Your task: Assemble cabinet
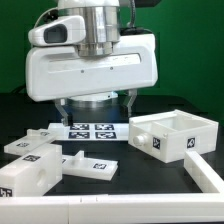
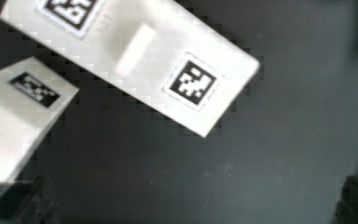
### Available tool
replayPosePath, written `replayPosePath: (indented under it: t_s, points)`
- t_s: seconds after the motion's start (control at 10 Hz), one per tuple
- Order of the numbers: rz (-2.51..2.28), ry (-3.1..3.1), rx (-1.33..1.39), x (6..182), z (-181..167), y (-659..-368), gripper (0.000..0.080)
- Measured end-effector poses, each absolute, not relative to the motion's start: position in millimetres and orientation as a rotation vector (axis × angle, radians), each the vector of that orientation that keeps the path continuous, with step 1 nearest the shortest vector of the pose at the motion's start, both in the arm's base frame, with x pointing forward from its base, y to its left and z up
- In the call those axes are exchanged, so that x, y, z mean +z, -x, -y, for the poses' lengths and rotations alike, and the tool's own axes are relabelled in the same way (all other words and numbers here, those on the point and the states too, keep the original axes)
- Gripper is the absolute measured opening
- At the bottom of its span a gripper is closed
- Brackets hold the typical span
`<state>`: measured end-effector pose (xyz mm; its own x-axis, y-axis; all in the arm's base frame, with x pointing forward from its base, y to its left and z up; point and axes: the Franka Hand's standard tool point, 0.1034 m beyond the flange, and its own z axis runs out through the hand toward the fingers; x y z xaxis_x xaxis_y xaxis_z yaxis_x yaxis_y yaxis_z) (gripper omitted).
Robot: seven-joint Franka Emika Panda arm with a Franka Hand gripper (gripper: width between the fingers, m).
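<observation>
Gripper [image 2: 185, 205] fingers wide apart, empty. Under it lie two white cabinet pieces: a flat panel [image 2: 144, 52] and a block [image 2: 19, 120]. One open box [image 1: 172, 137] sits aside.

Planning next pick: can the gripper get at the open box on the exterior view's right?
Probably yes. The open box has nothing over it, and the gripper hangs open and empty off to its side.

White tagged cabinet parts [image 1: 160, 140] lie scattered
</observation>
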<state>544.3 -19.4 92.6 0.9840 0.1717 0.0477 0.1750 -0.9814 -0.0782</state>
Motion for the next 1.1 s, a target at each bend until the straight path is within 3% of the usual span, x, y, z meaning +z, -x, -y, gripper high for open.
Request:
replayPosePath:
  t_s: [0.5,0.9,1.1]
  points:
    - [-0.539,3.007,-0.005,76.8,26,-536,0.0797]
    - [-0.644,2.978,-0.034,69.7,30,-539,0.0797]
    - [-0.721,2.953,-0.069,34.1,48,-526,0.0797]
